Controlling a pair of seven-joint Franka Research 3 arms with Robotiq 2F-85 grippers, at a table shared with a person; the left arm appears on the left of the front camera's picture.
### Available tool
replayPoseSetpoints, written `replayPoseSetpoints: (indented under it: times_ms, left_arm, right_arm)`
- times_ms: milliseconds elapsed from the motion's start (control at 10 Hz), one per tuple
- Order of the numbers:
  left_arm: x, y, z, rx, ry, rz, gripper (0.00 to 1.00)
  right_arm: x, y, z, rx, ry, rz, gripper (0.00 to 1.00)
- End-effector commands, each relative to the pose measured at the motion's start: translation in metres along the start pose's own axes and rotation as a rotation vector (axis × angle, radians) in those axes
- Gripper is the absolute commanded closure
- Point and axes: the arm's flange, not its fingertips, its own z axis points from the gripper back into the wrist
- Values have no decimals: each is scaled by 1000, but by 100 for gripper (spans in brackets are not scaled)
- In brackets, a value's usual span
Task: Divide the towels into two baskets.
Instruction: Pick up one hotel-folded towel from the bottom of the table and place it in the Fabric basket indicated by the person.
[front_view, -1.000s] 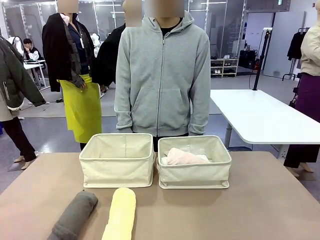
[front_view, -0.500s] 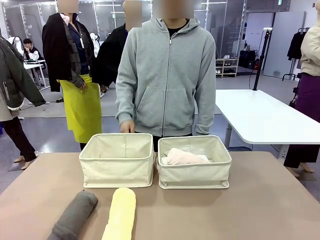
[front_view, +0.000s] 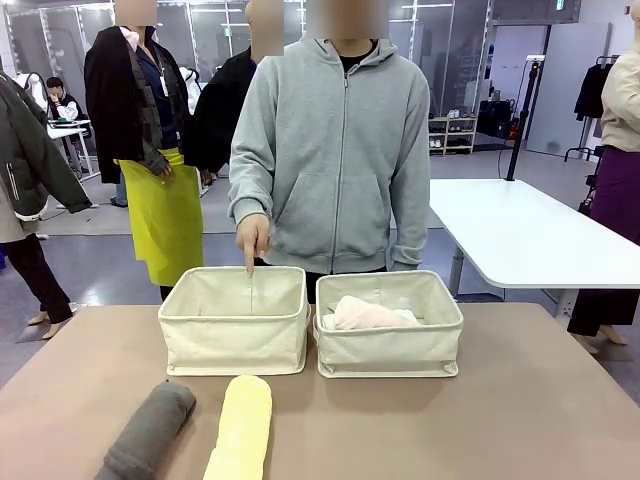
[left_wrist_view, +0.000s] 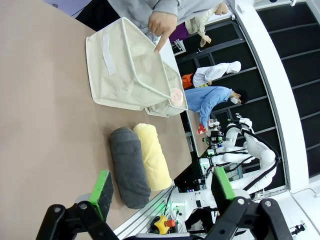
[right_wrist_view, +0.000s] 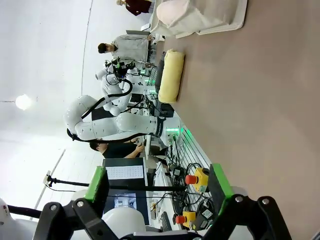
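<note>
Right now both grippers hang released, jaws wide, nothing held. The dark grey towel lies just ahead of the left gripper on the bench. The pale yellow towel lies right alongside the grey one's far side, with a small gap between them. The left basket is farther ahead and looks empty. The person's hand points a finger down at its far rim. For the right gripper, the yellow roll is well ahead. The right basket is beyond that, with the pink towel inside. Whether a white towel sits under the pink one, I cannot tell.

Likely risks:
- The two rolls lie so close that jaws closing on one could drag or pinch the other.
- A pinch near a roll's end could let the terry unroll and trail over the rim.
- A low approach could snag or shove the basket's soft wall.
- The hand over the left basket is in the drop path, so contact is possible.
- A roll dropped in the right basket would spoil the split.
</note>
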Motion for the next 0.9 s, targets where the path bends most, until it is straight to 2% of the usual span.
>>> replayPoseSetpoints:
  times_ms: [0,600,800]
  left_arm:
    - [0,-1,3,-17,-12,-3,0]
    - [0,-1,3,-17,-12,-3,0]
    - [-4,-9,-19,33,22,-13,0]
  right_arm:
    - [-3,3,-1,2,15,22,0]
    - [-3,3,-1,2,15,22,0]
    - [-3,3,-1,2,15,22,0]
